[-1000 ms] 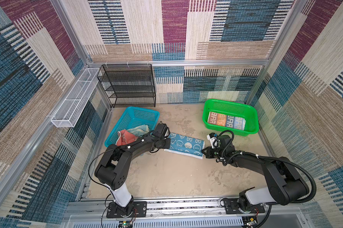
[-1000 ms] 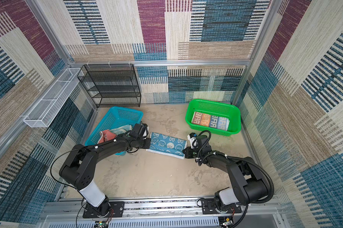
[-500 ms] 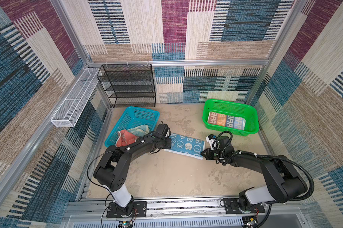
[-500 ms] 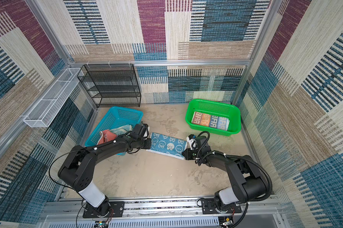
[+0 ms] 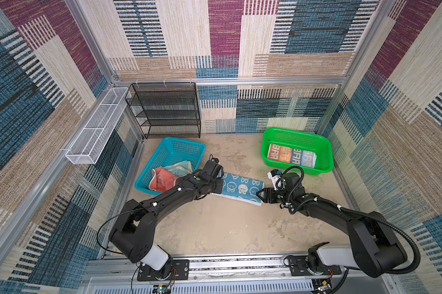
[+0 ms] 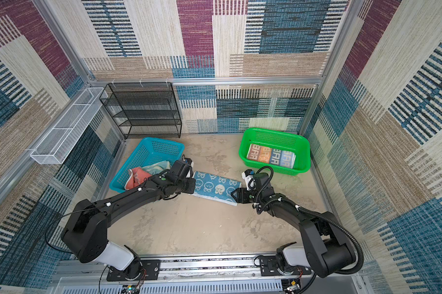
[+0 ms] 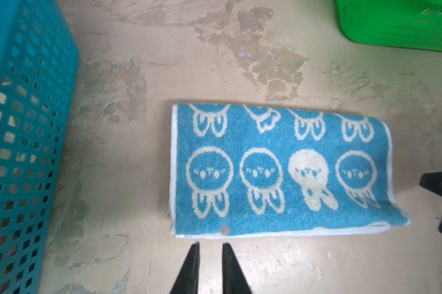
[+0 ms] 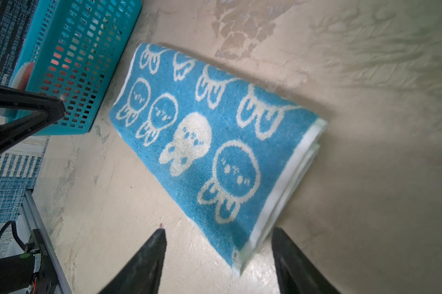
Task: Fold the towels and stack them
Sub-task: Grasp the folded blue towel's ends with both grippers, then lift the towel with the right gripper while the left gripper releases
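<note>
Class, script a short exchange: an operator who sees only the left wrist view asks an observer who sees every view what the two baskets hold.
Operator: My view clips the green basket. What is inside it?
Observer: In the green basket, one folded lettered towel lies flat.
Operator: And the blue basket? I see only its side wall.
Observer: In the blue basket, a coral towel and a cream towel lie crumpled at the near end.

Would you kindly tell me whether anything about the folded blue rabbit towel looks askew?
The folded blue terry rabbit towel has uneven layers: pale lower edges poke out past the top layer at the end nearest the right claw. Nothing else stands out.
</note>
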### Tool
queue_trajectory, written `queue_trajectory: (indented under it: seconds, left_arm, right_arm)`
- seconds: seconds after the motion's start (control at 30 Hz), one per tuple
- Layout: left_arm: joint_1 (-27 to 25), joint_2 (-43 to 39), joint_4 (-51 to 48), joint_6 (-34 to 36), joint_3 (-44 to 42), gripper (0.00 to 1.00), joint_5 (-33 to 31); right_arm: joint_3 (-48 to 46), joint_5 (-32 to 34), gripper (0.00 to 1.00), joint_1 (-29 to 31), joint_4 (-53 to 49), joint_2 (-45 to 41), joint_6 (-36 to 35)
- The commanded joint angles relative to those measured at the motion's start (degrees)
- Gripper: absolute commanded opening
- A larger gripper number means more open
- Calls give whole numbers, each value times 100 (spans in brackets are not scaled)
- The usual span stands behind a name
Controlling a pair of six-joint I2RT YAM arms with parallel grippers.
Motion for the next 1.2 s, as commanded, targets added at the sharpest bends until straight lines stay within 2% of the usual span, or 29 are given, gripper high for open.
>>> queue_trajectory:
  seconds: [0.0, 0.2, 0.33, 0.47, 0.7, 0.87, 1.03, 1.17]
  left_arm:
    - [-20, 171, 153, 11, 102, 21, 127]
    - [-29, 656, 449, -95, 57, 20, 363]
    - [-29, 875, 611, -141, -102, 20, 398]
    - [-29, 1075, 696, -201, -216, 19, 450]
    - [-28, 1174, 783, -263, -414, 18, 496]
    - [-29, 1165, 880, -309, -546, 18, 540]
    - [-27, 1180, 913, -334, -560, 18, 580]
    - [-25, 1061, 885, -360, -512, 20, 723]
  right_arm:
    - [-18, 202, 72, 3, 273, -19, 234]
    - [-36, 602, 73, 6, 110, 186, 426]
    - [-101, 598, 72, 4, 203, 344, 501]
    - [-45, 430, 61, 23, 361, 738, 526]
    - [287, 448, 53, 233, 494, 1440, 540]
    - [646, 365, 37, 278, 703, 1935, 491]
    - [1257, 202, 0, 271, 615, 2432, 322]
    - [1771, 248, 0, 278, 270, 2666, 50]
